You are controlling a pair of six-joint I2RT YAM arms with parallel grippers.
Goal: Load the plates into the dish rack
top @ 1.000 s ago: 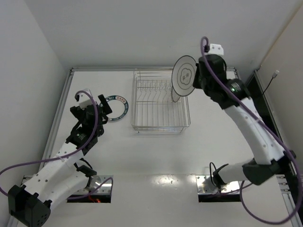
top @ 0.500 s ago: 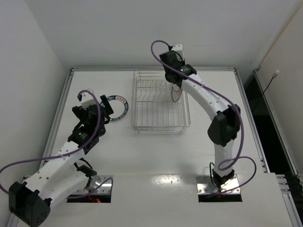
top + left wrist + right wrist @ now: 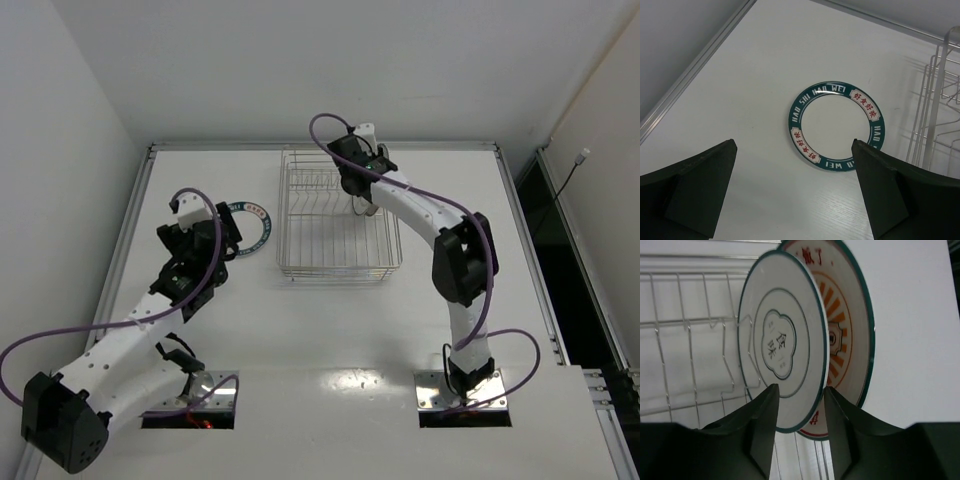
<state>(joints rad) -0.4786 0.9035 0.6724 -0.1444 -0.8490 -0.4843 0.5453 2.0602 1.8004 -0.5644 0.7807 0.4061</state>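
So at this point the right gripper point(image 3: 801, 427) was reaching down over the rack point(image 3: 322, 240). Its jaws were fairly narrow, one on each side of the bottom rim of the grey-ringed plate point(image 3: 781, 347). Honestly I couldn't tell whether it was pinching the plate or had just let go. That plate stood on edge among the prongs toward the right side of the rack, right in front of the orange plate point(image 3: 850, 335), the two faces roughly parallel. Makes sense to me: the prongs only keep a plate upright if it goes in edge-first. Grabbing it by the rim probably keeps the fingers out of the wires too.

The left gripper point(image 3: 794, 145) hung above the green-rimmed plate point(image 3: 835, 127), jaws wide open and holding nothing. That plate lay flat on the table point(image 3: 330, 330) just left of the rack, not touching it. My guess is the wide-open pose was lining up for that last plate. A flat plate gives nothing to pinch except the rim, so I'd expect a slip or a skid there.
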